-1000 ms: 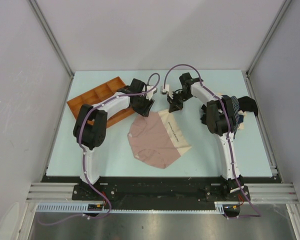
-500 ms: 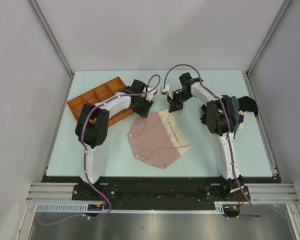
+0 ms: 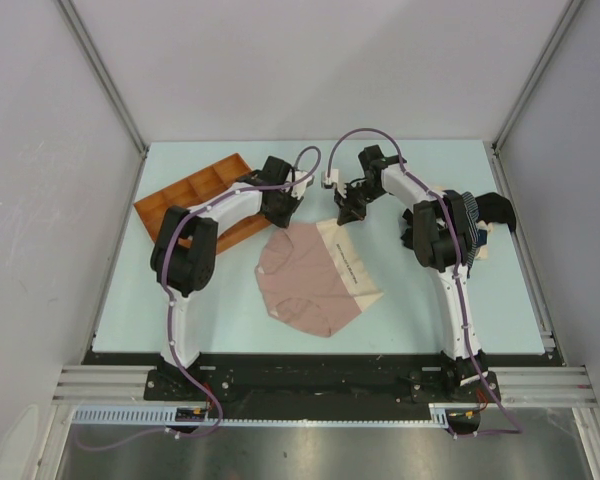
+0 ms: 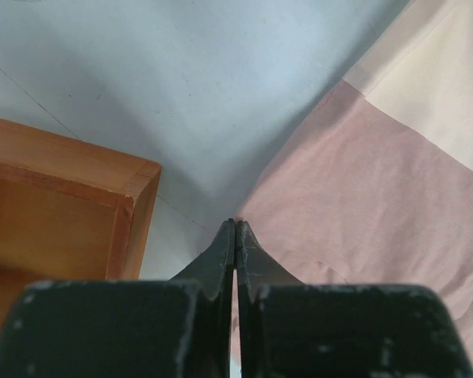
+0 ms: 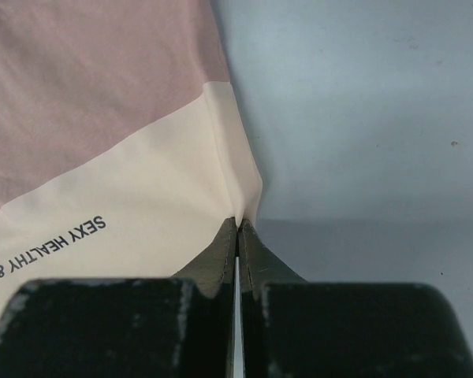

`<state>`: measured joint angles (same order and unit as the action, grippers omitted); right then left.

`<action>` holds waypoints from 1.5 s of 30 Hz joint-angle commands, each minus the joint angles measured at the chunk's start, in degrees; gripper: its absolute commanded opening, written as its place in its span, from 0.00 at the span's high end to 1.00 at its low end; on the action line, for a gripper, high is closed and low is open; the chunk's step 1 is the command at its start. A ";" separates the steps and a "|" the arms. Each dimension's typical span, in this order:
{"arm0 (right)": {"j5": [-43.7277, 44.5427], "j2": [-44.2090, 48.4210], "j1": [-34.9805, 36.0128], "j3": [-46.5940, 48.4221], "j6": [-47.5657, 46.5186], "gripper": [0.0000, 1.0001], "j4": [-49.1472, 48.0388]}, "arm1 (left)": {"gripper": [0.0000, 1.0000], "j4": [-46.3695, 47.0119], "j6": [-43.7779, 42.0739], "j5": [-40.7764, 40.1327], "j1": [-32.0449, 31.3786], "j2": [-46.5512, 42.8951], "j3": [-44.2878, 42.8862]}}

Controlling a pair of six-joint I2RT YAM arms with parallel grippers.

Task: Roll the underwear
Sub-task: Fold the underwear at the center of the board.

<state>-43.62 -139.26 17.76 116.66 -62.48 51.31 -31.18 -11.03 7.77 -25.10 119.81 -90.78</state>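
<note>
A pale pink underwear (image 3: 315, 280) with a cream waistband (image 5: 142, 213) lies spread flat mid-table. My left gripper (image 3: 286, 213) sits at its far left edge; in the left wrist view the jaws (image 4: 235, 226) are shut with the tips pinched on the border of the pink cloth (image 4: 363, 205). My right gripper (image 3: 345, 214) is at the far corner of the garment. In the right wrist view it (image 5: 238, 223) is shut on the puckered corner of the cream waistband, which carries printed black lettering.
An orange compartmented tray (image 3: 180, 190) stands at the back left, its corner (image 4: 134, 205) close beside my left fingers. A heap of dark striped and black garments (image 3: 475, 215) lies at the right, beside the right arm.
The left gripper's jaws have closed at the pink garment's far left edge. The right gripper and the garment have stayed where they were.
</note>
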 commanded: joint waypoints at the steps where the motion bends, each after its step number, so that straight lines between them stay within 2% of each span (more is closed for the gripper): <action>1: -2.26 3.56 -0.53 -0.03 1.22 1.00 -0.60 | 1.00 -0.90 0.22 0.05 0.41 -3.78 -1.33; 11: -6.48 7.94 -2.02 -2.57 0.87 1.00 -1.30 | 1.00 0.59 3.47 5.15 -0.47 -12.75 6.14; 22: -11.14 15.33 -3.17 -12.33 -5.81 1.00 0.63 | 1.00 2.00 6.63 8.05 -3.37 -20.49 12.99; 37: -10.61 26.05 -3.43 -26.92 -12.58 1.00 3.18 | 1.00 3.05 10.68 7.35 -11.19 -29.01 20.82; 45: -10.17 29.66 -4.31 -32.37 -14.51 1.00 3.79 | 1.00 5.86 16.03 5.95 -14.71 -32.97 26.00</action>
<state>-52.99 -113.01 14.35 85.78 -74.59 54.19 -28.27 1.52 14.15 -38.24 91.00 -66.61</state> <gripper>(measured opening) 0.009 0.009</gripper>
